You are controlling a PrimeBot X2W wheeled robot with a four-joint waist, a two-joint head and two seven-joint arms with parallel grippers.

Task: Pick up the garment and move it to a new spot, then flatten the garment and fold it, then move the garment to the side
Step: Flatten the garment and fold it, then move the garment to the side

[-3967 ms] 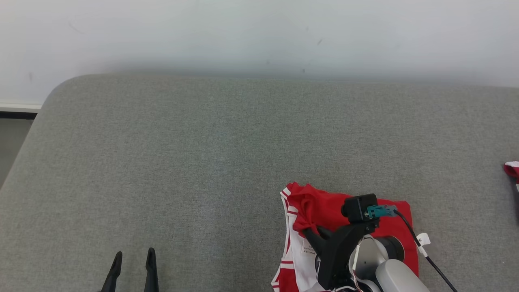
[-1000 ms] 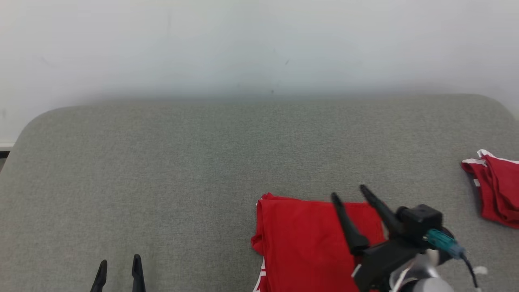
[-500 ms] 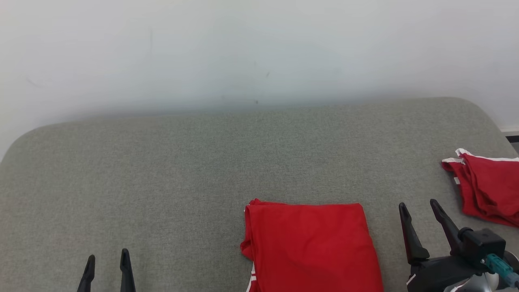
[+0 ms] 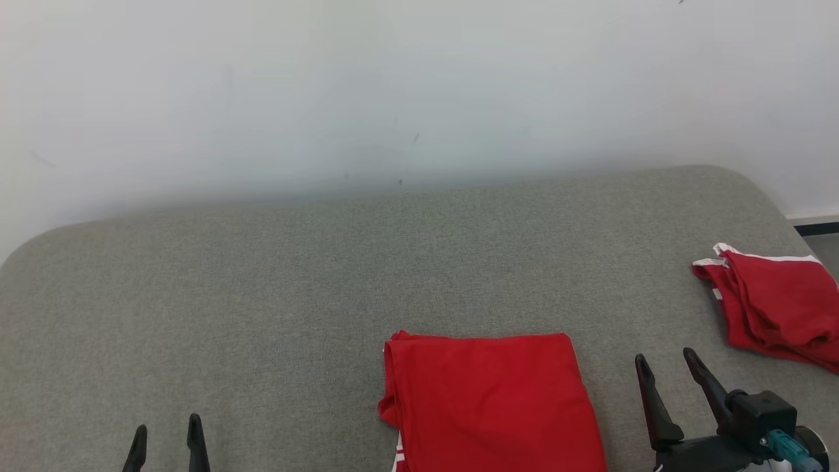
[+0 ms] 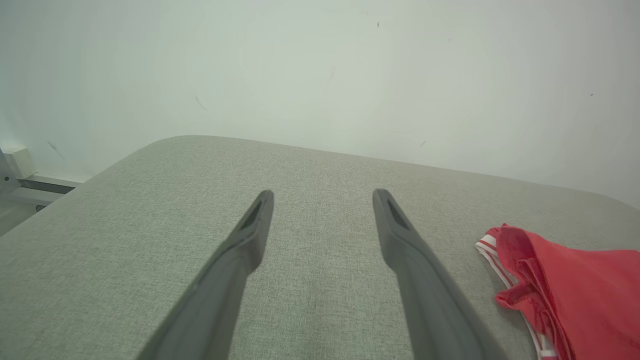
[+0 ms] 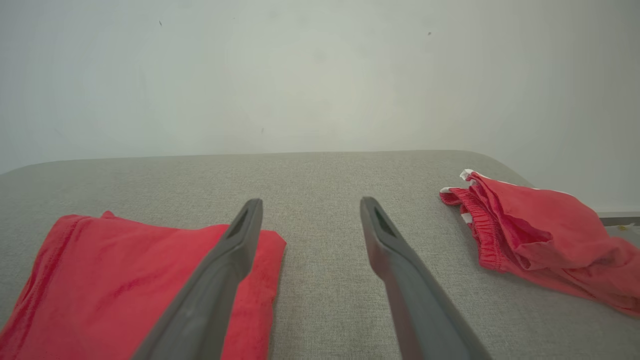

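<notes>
The red garment lies folded flat near the front edge of the grey padded surface, with white trim showing at its lower left. The left wrist view shows its edge at the right, and the right wrist view has it at the left. My right gripper hovers open just right of the garment, holding nothing. In its own view its fingers spread wide over the bare surface beside the garment. My left gripper stands open at the lower left, far from the cloth, empty.
A second red garment with white trim lies crumpled at the right edge of the surface, also in the right wrist view. A pale wall rises behind. A dark floor strip shows at the far right.
The head camera has swung right and up, bringing the crumpled garment further into view. My right gripper let go of the folded garment and drew off to its right. The left gripper stays put.
</notes>
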